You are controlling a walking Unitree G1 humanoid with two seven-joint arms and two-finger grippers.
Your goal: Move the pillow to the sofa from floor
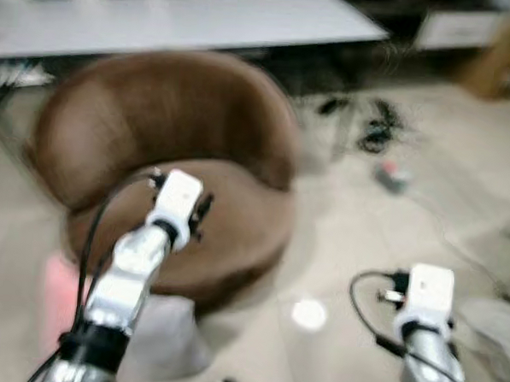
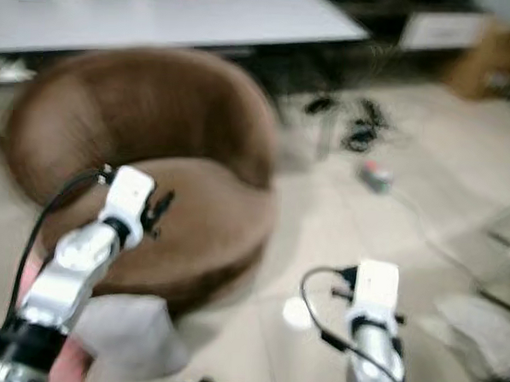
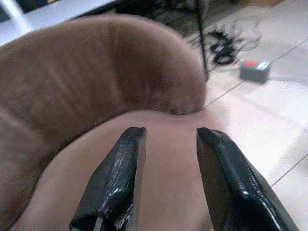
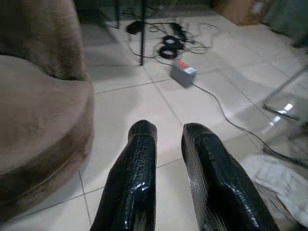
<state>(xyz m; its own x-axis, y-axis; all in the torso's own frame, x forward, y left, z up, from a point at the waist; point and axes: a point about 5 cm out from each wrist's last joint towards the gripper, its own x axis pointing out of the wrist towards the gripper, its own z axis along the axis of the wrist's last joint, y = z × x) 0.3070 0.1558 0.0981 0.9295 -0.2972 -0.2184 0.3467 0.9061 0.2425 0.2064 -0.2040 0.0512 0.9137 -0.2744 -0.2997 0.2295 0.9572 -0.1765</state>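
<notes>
The pale pillow [image 2: 132, 334] lies on the tiled floor [image 1: 364, 239] against the brown round sofa's [image 1: 227, 232] front edge; likely light and soft, best pinched at a corner. Left gripper [image 3: 166, 178] and right gripper [image 4: 166, 168] are both parted, empty
</notes>
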